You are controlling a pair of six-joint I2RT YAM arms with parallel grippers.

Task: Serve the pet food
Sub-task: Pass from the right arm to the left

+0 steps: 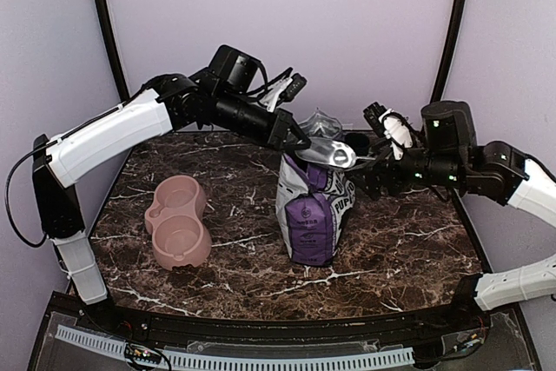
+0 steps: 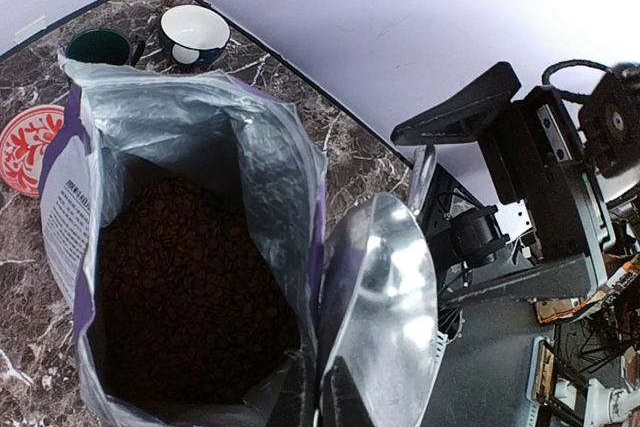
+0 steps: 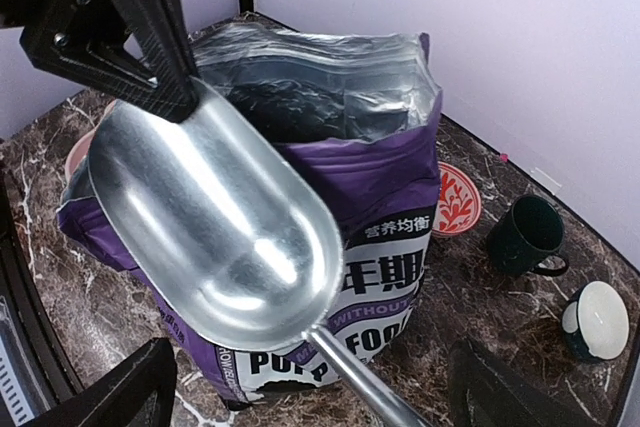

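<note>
The small, round, reddish-brown pet food (image 2: 190, 287) pellets lie heaped deep inside an open, crinkly purple-and-white plastic bag (image 3: 390, 197). The bag stands on the dark marble bench (image 1: 408, 249). The left jaws pinch the rim of a shiny, smooth metal scoop (image 3: 220, 227) (curved like a big spoon). The right jaws stand wide, one on each side of its thin handle.

Brown marble table (image 1: 391, 249) carries purple-and-white bag (image 1: 308, 215) centrally, pink double bowl (image 1: 178, 221) at 9 o'clock, green mug (image 3: 525, 235) at 12.
</note>
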